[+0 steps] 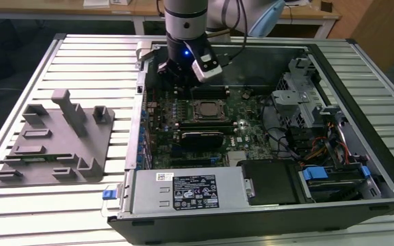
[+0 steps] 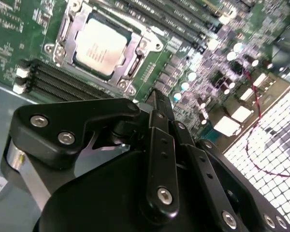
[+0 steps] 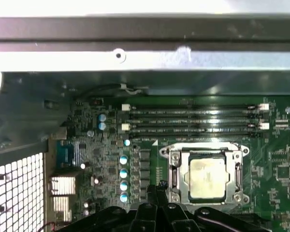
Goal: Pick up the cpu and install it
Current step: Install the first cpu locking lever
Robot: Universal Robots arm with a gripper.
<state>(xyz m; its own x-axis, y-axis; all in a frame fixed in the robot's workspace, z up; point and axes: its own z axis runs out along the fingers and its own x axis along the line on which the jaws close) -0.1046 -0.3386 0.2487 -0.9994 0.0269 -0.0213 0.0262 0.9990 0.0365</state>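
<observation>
- Fingers [image 2: 157,130] of the gripper [image 2: 155,96] are pressed together, clamped on nothing
- cpu [image 1: 207,108] lies flat inside its metal socket frame [image 2: 137,46] on the green board [image 1: 248,130] — middle of the exterior view, silvery top up
- gripper hangs over the board, apart from the cpu — just above it in the frame, towards the exterior view's left
- grey rack [image 1: 53,148] sits on the slatted table [image 1: 67,210], outside the computer case [image 1: 252,225]

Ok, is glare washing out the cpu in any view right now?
In the second wrist view the cpu is bright and pale, its lid partly washed by glare; in the first wrist view it carries a yellowish sheen, and the case rail blows out white; in the exterior view it is dim but evenly lit.
</observation>
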